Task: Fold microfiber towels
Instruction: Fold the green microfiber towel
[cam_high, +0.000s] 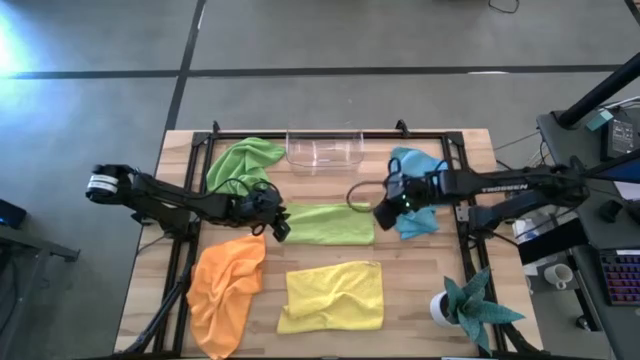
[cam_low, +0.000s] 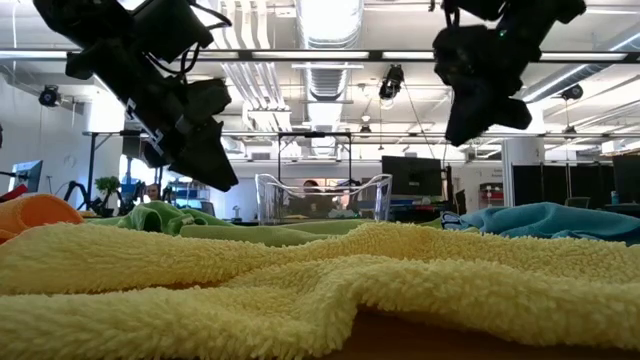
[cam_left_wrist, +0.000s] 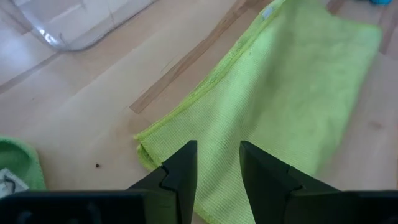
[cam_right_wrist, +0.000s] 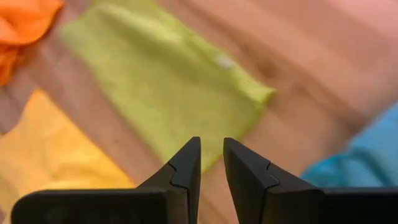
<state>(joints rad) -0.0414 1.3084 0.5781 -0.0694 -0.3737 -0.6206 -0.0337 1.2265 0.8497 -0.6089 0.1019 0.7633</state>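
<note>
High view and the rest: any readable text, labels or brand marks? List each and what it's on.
"TROSSEN", white letters on the right arm's forearm in the high view.
Small white tag on the folded green towel in the right wrist view: too blurred to read.
Screens in the room behind the table in the low view: too small to read.
Nothing else legible on the towels or the clear bin.

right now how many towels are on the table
5: a folded lime green towel at the centre between the grippers, a crumpled lime green one behind-left, orange front-left, yellow front-centre, light blue partly under the right arm.
</note>
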